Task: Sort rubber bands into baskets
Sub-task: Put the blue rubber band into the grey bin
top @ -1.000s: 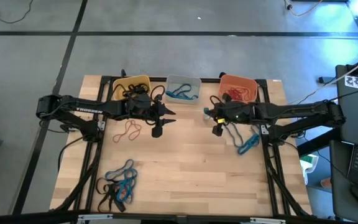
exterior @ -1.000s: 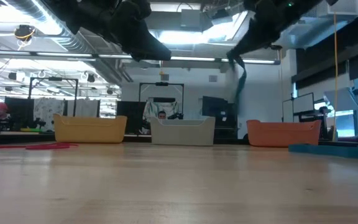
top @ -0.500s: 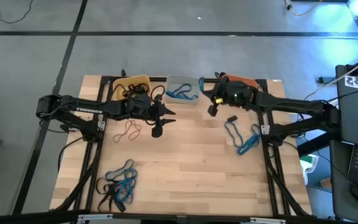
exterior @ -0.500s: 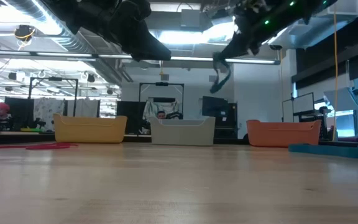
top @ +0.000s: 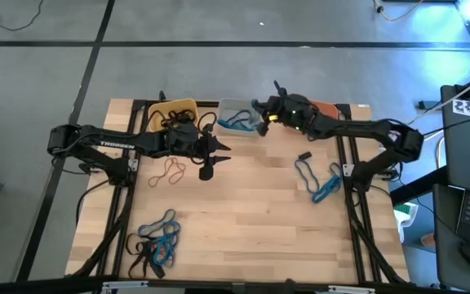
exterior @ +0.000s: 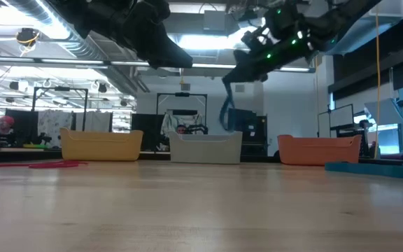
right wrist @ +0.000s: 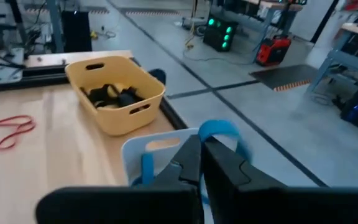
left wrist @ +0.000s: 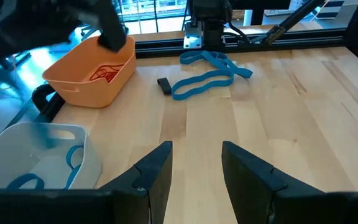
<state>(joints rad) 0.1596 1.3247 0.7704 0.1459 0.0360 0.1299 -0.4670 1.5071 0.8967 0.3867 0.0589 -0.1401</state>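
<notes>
The right gripper [top: 261,117] has swung from in front of the baskets to above the grey basket [top: 228,104] at the bench's far edge, fingers clamped on a dangling blue band [exterior: 226,115], ready to drop; left gripper [top: 209,162] waits mid-bench, fingers apart.

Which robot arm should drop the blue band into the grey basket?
The right one. The right gripper is shut on a blue rubber band that dangles above the pale grey basket. The left gripper hangs open and empty over bare table, beside the red-orange bands.
</notes>
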